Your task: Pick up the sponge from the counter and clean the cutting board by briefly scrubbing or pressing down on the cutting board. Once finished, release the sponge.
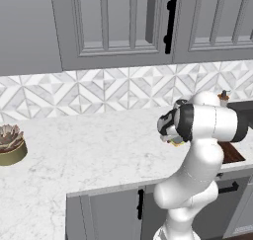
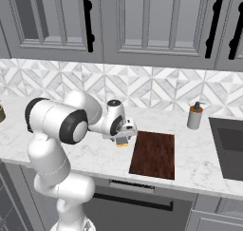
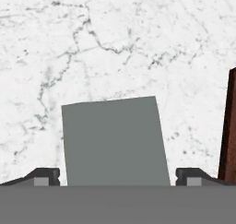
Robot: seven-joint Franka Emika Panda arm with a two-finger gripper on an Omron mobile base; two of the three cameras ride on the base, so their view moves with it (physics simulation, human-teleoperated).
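We see the sponge (image 2: 123,142) at the gripper (image 2: 124,139), just left of the cutting board (image 2: 154,154) on the counter (image 2: 199,154). In the right base view its yellow body peeks out under the hand, resting on the marble. In the hand view the sponge (image 3: 115,142) shows its grey-green top as a flat block sitting between the two dark fingertips (image 3: 45,176), one on either side of it; the gripper (image 3: 117,178) is open around the sponge, with a small gap on either side. The dark reddish-brown edge of the cutting board (image 3: 228,126) stands at the right of that view, apart from the sponge, with veined white counter (image 3: 115,43) between them.

In the left base view the arm's white body covers most of the hand; a bit of yellow sponge (image 1: 176,142) shows below the wrist, and a corner of the cutting board (image 1: 232,153) shows to the right behind the arm.

A soap dispenser (image 2: 194,116) stands far right near the tiled wall, beside a dark sink (image 2: 228,147). A potted succulent (image 1: 10,144) sits at the far left of the counter (image 1: 89,155).
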